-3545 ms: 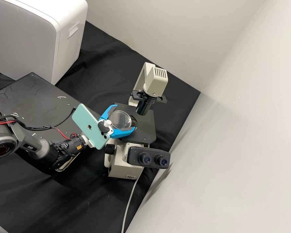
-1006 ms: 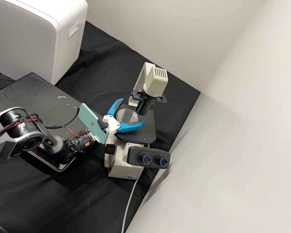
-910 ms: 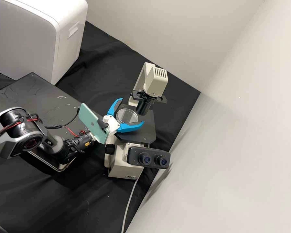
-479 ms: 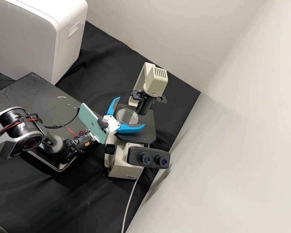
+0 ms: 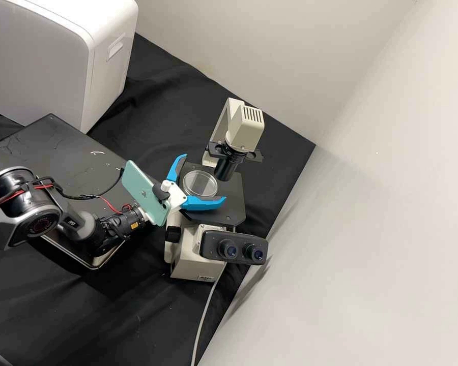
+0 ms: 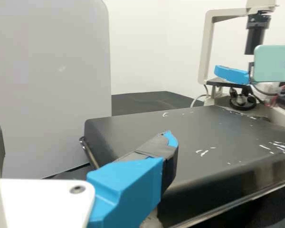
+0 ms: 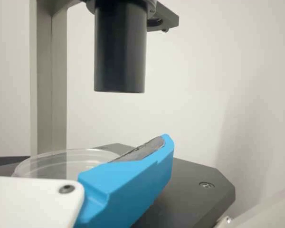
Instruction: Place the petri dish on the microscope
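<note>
The petri dish [image 5: 200,183] lies flat on the microscope stage [image 5: 232,206] under the condenser [image 5: 225,166], the right gripper's [image 5: 202,179] fingers [image 5: 202,202] spread open close on either side, so a skewed pull-back could clip its rim and drag it off-centre

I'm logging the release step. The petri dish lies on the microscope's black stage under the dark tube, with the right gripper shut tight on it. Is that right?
Not quite: the right gripper is open, its blue fingers spread either side of the petri dish, as the high view shows. The dish does lie on the black stage under the dark tube.
</note>
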`<state>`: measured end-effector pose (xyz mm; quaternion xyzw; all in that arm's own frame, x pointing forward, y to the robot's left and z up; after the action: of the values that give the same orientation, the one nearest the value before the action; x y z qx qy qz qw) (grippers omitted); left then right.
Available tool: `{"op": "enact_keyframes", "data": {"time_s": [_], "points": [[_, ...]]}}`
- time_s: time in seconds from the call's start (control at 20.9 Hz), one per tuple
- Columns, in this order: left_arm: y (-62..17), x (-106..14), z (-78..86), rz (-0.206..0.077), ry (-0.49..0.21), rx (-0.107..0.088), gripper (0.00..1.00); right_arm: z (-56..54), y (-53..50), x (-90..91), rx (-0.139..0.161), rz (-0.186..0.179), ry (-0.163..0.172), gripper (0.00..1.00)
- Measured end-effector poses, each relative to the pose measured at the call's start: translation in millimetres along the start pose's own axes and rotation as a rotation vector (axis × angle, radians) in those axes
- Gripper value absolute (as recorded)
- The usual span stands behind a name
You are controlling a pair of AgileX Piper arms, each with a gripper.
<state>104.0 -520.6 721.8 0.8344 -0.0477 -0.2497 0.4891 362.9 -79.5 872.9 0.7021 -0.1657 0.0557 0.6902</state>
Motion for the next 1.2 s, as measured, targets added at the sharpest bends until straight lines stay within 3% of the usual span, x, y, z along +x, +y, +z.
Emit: {"op": "enact_keyframes", "data": {"time_s": [0.38,0.57,0.77,0.86,1.05,1.2], "points": [[0.0,0.0,-0.1,0.000,0.000,0.000,1.00,-3.9,9.0,-19.5,-0.001,-0.043,-0.022,1.00],[0.7,-0.2,-0.1,0.003,-0.001,-0.003,1.00,-2.6,16.3,-32.0,0.028,-0.048,-0.039,1.00],[11.9,-2.6,-1.6,0.060,-0.020,-0.037,1.00,-5.3,19.7,-46.8,0.052,-0.056,-0.047,1.00],[16.9,-4.4,-0.9,0.087,-0.042,-0.062,1.00,-8.0,21.4,-52.8,0.047,-0.062,-0.035,1.00],[18.8,-4.8,-1.8,0.099,-0.040,-0.093,1.00,-12.3,23.7,-62.3,0.041,-0.072,-0.023,1.00],[19.1,-4.9,-1.8,0.100,-0.040,-0.095,1.00,-15.0,26.0,-66.1,0.041,-0.062,-0.008,1.00]]}}
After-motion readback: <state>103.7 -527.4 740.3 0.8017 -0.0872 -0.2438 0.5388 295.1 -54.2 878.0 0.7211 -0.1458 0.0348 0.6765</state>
